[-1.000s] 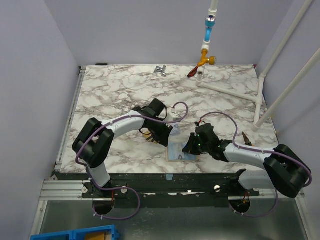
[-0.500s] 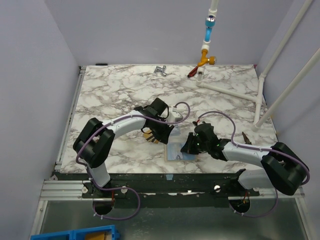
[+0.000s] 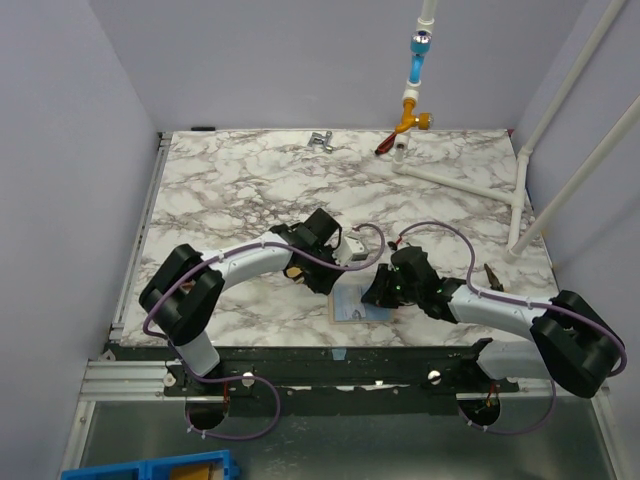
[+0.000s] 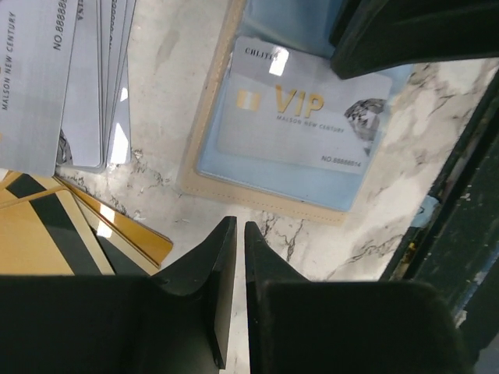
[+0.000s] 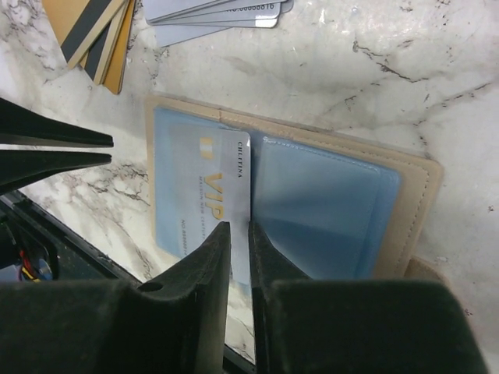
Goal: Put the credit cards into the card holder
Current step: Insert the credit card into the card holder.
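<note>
The left gripper (image 4: pixel 240 226) has turned in place, beside the open card holder (image 5: pixel 413 195) at the table's (image 3: pixel 220 180) near edge. Its jaws are nearly pressed together and empty. The right gripper (image 5: pixel 238 226) sits over the silver VIP card (image 4: pixel 300 117) inside the holder. It is not pinching the card yet. One card looks in.

The top view looks down from above and behind the arm bases over the table (image 3: pixel 230 180). The wrist views look steeply down, close up, past the left claw (image 4: pixel 239 226) and right claw (image 5: pixel 238 227). All three share the open card holder (image 5: pixel 413 195) at the near edge.
</note>
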Tool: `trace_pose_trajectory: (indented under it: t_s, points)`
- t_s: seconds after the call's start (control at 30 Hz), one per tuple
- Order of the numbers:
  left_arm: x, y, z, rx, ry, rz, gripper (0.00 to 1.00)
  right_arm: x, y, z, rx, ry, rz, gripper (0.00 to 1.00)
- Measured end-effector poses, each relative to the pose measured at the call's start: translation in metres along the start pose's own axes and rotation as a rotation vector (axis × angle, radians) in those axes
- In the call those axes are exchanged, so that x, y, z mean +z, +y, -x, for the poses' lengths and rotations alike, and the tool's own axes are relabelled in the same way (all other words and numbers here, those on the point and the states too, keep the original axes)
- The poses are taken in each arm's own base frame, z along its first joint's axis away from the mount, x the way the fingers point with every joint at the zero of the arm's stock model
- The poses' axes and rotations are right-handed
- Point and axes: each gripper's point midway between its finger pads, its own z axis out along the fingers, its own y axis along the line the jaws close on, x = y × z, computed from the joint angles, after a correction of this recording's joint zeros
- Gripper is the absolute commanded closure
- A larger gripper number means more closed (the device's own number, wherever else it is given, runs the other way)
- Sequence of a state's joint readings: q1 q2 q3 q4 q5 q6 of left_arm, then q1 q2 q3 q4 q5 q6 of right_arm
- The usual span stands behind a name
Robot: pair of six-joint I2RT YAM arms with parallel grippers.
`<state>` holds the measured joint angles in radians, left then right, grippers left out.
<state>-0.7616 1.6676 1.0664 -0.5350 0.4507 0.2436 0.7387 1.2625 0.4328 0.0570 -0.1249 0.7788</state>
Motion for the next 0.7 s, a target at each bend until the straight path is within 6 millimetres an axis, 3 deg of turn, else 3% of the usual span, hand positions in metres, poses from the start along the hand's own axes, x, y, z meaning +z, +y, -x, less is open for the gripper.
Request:
trace_pose_trajectory:
  t_s: [0.13,0.23,0.4,0.7]
  points:
    - [0.006,0.003,-0.012,0.025,0.046,0.059,0.89,0.0,-0.003,-0.001,0.001,0.003,-0.012,0.87]
    - [0.007,0.003,-0.012,0.04,0.052,0.076,0.9,0.0,-0.007,-0.001,0.003,0.001,-0.031,0.99]
    - [0.009,0.002,-0.012,0.064,0.067,0.096,0.9,0.004,-0.014,-0.005,0.024,0.016,-0.062,0.99]
    - [0.024,-0.004,-0.02,0.083,0.137,0.084,0.91,0.01,-0.007,-0.006,0.024,0.027,-0.018,0.99]
